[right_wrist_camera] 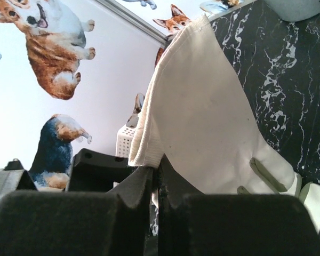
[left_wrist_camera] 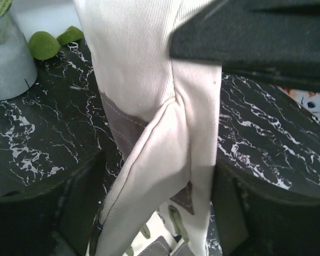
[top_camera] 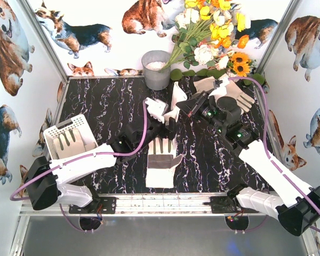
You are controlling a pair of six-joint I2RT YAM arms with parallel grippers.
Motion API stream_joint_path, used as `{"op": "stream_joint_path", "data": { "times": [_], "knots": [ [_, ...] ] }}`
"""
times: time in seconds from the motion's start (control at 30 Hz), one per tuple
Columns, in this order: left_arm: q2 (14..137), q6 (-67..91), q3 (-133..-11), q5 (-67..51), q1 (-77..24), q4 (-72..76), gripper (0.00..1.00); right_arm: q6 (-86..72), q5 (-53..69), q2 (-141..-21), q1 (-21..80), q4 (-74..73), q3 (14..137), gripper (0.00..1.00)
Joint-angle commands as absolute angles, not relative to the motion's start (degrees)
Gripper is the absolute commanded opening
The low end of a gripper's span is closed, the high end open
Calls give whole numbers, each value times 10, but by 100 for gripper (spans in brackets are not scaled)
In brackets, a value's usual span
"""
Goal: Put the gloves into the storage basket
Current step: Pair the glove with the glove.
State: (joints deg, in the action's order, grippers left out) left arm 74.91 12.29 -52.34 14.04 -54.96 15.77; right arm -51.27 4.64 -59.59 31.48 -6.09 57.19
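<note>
A cream glove (top_camera: 177, 97) hangs upright above the table's middle. My right gripper (top_camera: 184, 108) is shut on its upper edge; in the right wrist view the jaws (right_wrist_camera: 159, 176) pinch the cloth (right_wrist_camera: 202, 117). My left gripper (top_camera: 167, 121) is open, with a finger on each side of the hanging glove (left_wrist_camera: 154, 106) in the left wrist view (left_wrist_camera: 160, 213). A second glove (top_camera: 162, 160) lies flat on the table in front. A third glove (top_camera: 232, 90) lies at the back right. The white lattice storage basket (top_camera: 58, 130) stands at the left with a glove (top_camera: 69, 141) inside.
A grey metal bucket (top_camera: 156, 69) stands at the back centre and also shows in the left wrist view (left_wrist_camera: 8, 58). A bunch of flowers (top_camera: 213, 32) leans over the back right corner. The basket's corner shows in the right wrist view (right_wrist_camera: 125, 141). Walls close in the dark marbled table.
</note>
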Motion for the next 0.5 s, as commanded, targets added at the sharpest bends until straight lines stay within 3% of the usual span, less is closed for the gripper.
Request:
{"op": "stream_joint_path", "data": {
  "times": [0.0, 0.27, 0.3, 0.47],
  "knots": [
    [744, 91, -540, 162, -555, 171, 63, -520, 44, -603, 316, -64, 585, 0],
    [705, 60, -517, 160, -556, 106, 6, -518, 33, -617, 308, -96, 578, 0],
    [697, 61, -511, 156, -556, 96, 0, -507, 42, -618, 303, -99, 578, 3],
    [658, 77, -503, 76, -526, -1, 0, -410, 107, -622, 253, -166, 608, 50]
  ]
}}
